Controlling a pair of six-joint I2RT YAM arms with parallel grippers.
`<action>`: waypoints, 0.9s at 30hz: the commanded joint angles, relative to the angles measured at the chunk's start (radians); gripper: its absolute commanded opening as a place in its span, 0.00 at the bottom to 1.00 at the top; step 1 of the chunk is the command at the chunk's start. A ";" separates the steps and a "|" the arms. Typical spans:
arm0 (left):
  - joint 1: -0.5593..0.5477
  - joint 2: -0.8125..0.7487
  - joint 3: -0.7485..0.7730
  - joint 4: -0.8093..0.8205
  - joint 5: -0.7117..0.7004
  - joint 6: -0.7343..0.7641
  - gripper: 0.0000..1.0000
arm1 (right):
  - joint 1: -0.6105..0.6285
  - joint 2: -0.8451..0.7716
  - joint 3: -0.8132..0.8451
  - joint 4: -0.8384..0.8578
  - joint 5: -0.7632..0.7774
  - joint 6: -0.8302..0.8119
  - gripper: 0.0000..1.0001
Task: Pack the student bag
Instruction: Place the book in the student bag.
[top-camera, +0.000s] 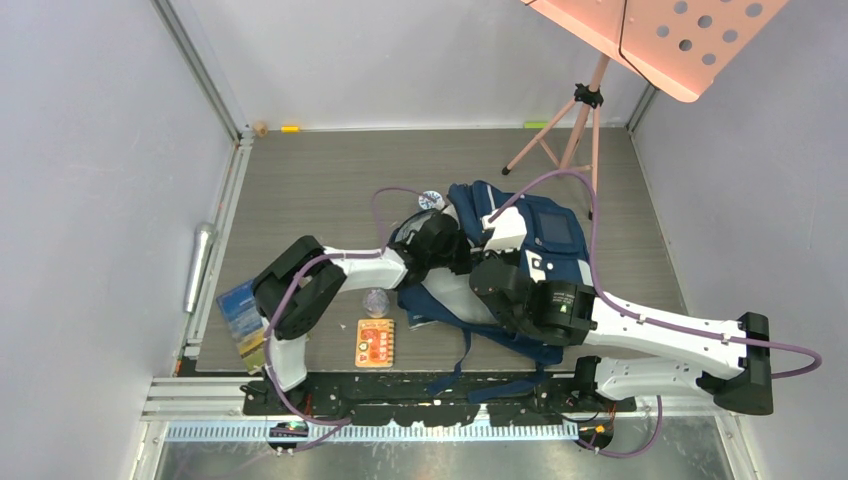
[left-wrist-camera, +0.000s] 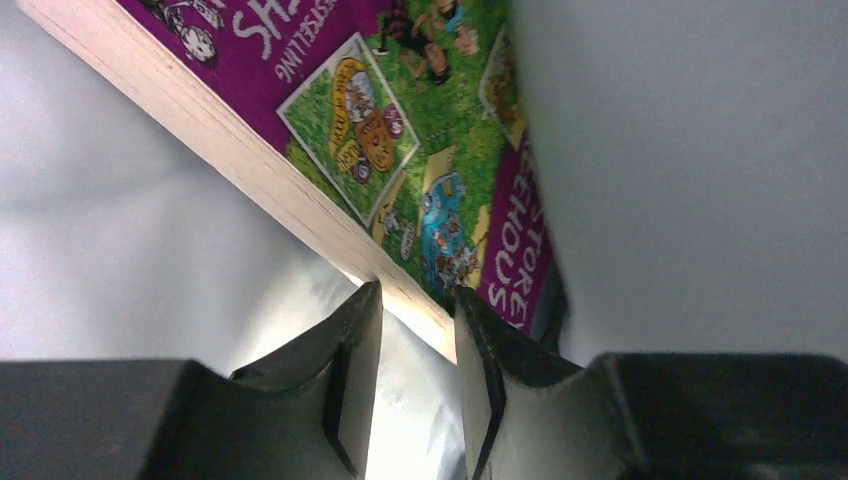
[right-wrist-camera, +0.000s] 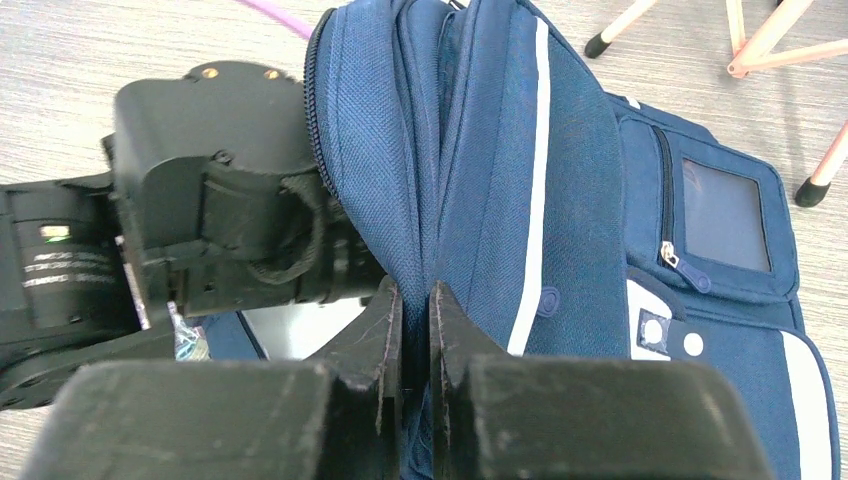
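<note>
At mid-counter (top-camera: 330, 170) lies the bag (top-camera: 560, 232), mouth toward 9 o'clock. Clamped on the mouth's edge is the right pincer (right-wrist-camera: 415, 300), with the bag rising to 12 o'clock. At a book (left-wrist-camera: 420, 130) corner, the left pincer (left-wrist-camera: 420, 300) stands narrowly apart; grip unclear.

The navy bag (top-camera: 556, 232), pale-striped, is lying mid-bench (top-camera: 330, 180), its mouth gaping toward nine o'clock, front pocket facing up, straps trailing toward six o'clock.
</note>
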 joint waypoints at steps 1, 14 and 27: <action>-0.021 0.051 0.124 0.131 0.026 0.089 0.33 | 0.001 -0.014 0.027 0.095 0.092 -0.019 0.00; -0.026 -0.089 0.045 0.143 -0.014 0.242 0.47 | 0.001 -0.050 0.013 0.078 0.125 -0.016 0.00; -0.006 -0.598 -0.136 -0.369 -0.167 0.463 0.93 | 0.001 -0.047 0.013 0.086 0.140 -0.018 0.00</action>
